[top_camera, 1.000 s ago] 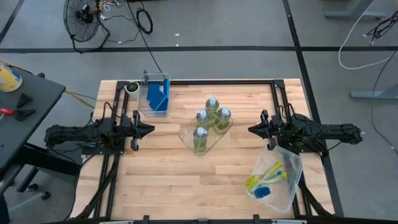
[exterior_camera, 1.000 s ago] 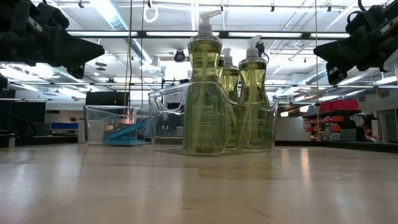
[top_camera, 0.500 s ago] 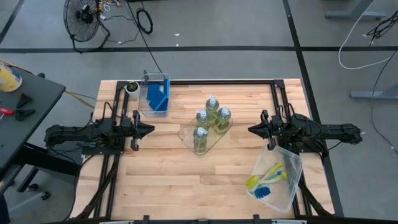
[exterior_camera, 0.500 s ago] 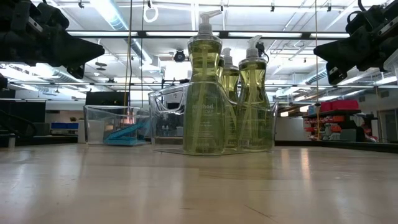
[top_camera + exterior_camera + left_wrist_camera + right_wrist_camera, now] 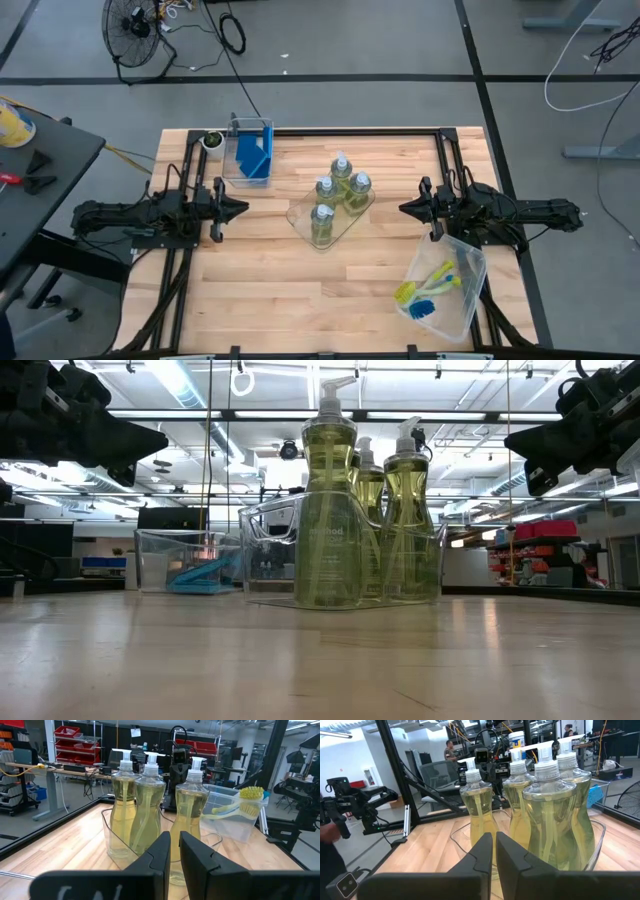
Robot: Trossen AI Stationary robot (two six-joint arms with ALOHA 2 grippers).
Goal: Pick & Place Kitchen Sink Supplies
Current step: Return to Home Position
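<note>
Now | left jaws slightly open | right jaws closed | front bottle (image 5: 327, 510) label: perhaps "method"

Four bottles of yellow-green liquid (image 5: 322, 222) are standing together on one clear tray (image 5: 298, 212). Two yellow-green brushes (image 5: 432, 277) and one blue brush (image 5: 424, 309) are lying in one clear bin (image 5: 470, 262). A second clear bin (image 5: 231, 160) is holding blue sponges (image 5: 252, 155), which are packed too closely to count.
</note>
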